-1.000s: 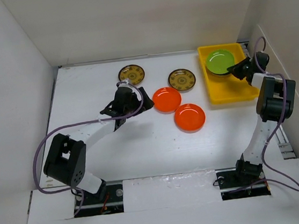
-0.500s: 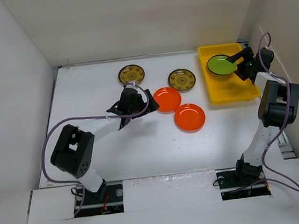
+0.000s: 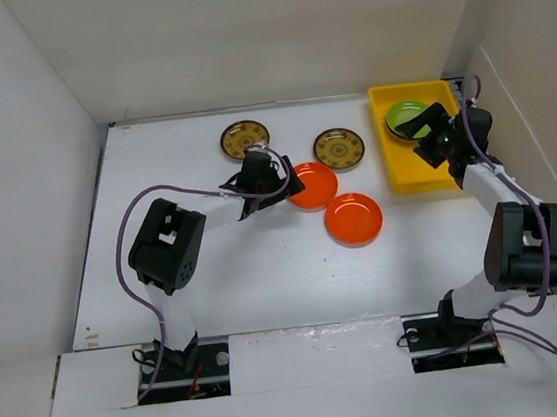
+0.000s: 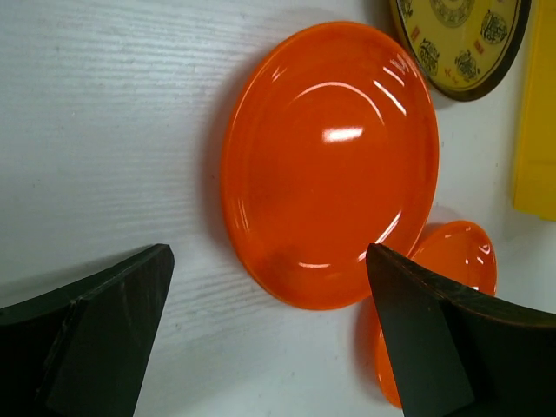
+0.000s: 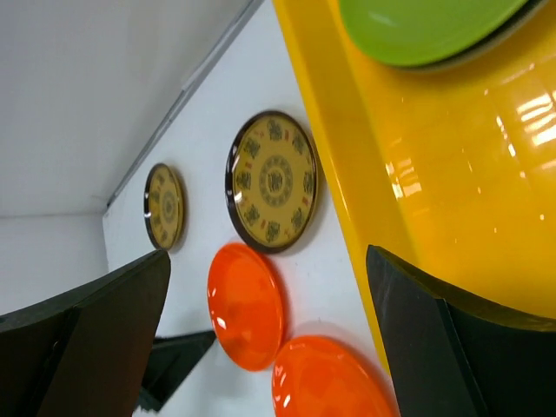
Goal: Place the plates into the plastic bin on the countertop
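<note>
Swung further toward mid-frame, the left gripper (image 3: 280, 181) is spread wide at one orange plate (image 3: 314, 186)'s left rim; another orange plate (image 3: 353, 218) and two brown-gold plates (image 3: 245, 139) lie near. The right gripper (image 3: 418, 125) has pulled back, released and empty, above the plastic bin (image 3: 426, 176) at upper right, which holds the lime green plate (image 3: 405, 113).

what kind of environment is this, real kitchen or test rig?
Most likely a lab test cell, not a kitchen: a white tabletop boxed in by white walls, two arms bolted at its near edge, and loose plates beside a yellow bin.
</note>
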Action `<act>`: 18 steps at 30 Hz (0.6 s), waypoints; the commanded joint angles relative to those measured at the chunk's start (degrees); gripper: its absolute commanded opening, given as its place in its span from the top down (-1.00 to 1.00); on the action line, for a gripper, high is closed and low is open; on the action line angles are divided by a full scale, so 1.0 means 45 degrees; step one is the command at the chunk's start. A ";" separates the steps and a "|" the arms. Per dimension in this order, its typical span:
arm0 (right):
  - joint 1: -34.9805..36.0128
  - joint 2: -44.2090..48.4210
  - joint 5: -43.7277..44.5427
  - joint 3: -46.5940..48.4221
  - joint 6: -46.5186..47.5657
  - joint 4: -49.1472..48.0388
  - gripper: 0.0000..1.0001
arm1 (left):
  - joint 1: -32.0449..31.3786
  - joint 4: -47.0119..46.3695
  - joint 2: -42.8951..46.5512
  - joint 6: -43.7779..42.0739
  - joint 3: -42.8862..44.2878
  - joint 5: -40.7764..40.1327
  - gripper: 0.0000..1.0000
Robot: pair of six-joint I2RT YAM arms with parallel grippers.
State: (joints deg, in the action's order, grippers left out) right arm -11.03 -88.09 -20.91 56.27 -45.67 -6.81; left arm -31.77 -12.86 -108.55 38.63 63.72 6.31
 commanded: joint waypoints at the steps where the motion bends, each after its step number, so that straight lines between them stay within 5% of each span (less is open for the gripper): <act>1: 0.0340 0.1136 -0.0276 -0.0492 0.0325 -0.0069 -1.00 | -0.0011 -0.0149 -0.0602 0.0302 0.0818 -0.0151 -0.84; 4: 0.0614 0.2094 -0.0605 -0.0864 0.0461 0.0048 -1.00 | -0.0011 0.0142 -0.0975 0.0673 0.1131 -0.0464 -0.49; 5: 0.0614 0.2328 -0.0608 -0.1057 0.0461 0.0048 -1.00 | -0.0011 0.0144 -0.1110 0.0808 0.1132 -0.0599 -0.21; 12: 0.0867 0.4009 -0.0979 -0.1469 0.0579 0.0165 -1.00 | -0.0011 0.0552 -0.1385 0.0927 0.1443 -0.0835 0.53; 14: 0.0984 0.4127 -0.0979 -0.1469 0.1007 0.0165 -1.00 | -0.0011 0.1118 -0.1502 0.0811 0.1619 -0.1127 0.98; 18: 0.1395 0.3504 -0.1914 -0.1469 0.1924 0.0049 -1.00 | -0.0011 0.1490 -0.0568 0.0692 0.1290 -0.1654 1.00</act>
State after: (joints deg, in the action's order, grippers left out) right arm -6.42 -70.63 -26.06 50.00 -41.12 -4.91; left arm -31.77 -10.76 -114.50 43.11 69.63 2.33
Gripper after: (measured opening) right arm 0.999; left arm 0.030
